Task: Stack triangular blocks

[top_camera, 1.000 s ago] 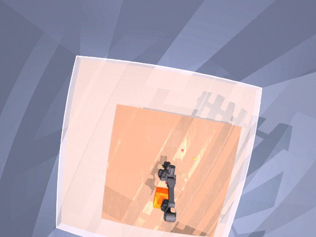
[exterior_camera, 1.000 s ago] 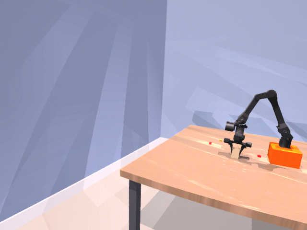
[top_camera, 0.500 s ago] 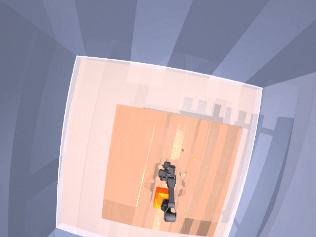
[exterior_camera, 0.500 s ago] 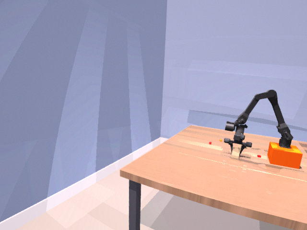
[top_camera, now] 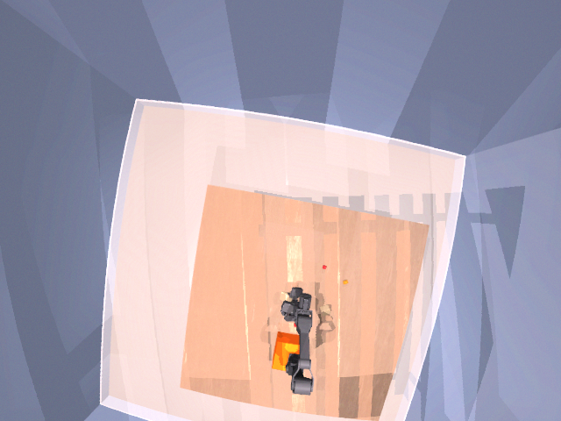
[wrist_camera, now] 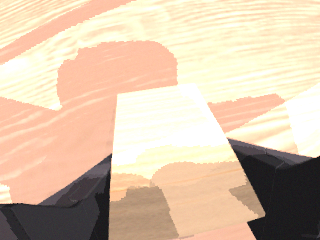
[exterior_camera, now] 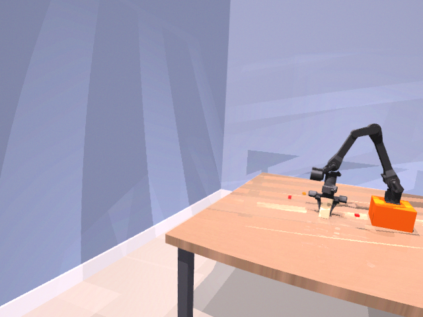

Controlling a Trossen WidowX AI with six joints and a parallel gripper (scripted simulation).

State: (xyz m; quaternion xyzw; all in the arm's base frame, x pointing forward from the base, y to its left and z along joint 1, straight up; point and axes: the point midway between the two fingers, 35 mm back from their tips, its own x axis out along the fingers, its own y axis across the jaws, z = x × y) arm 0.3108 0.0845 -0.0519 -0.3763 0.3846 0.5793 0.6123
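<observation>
A pale wooden block (top_camera: 284,296) (exterior_camera: 324,212) (wrist_camera: 165,150) is low at the table, between the fingers. My gripper (exterior_camera: 326,211) (wrist_camera: 167,151) points down and is shut on this block, with one dark finger against each side. In the wrist view one long pale face of the block fills the space between the fingers, crossed by shadow. Its underside is hidden, so contact with the table cannot be told. The other triangular block cannot be made out separately; the hand and arm cover part of this area.
A small red cube (top_camera: 324,267) (exterior_camera: 289,197) and a small orange piece (top_camera: 344,281) (exterior_camera: 304,193) lie beyond the hand. Another red piece (exterior_camera: 357,214) lies between the hand and the orange base box (top_camera: 279,358) (exterior_camera: 392,218). Light and shadow patches cross the wooden table (top_camera: 222,281) (exterior_camera: 273,246).
</observation>
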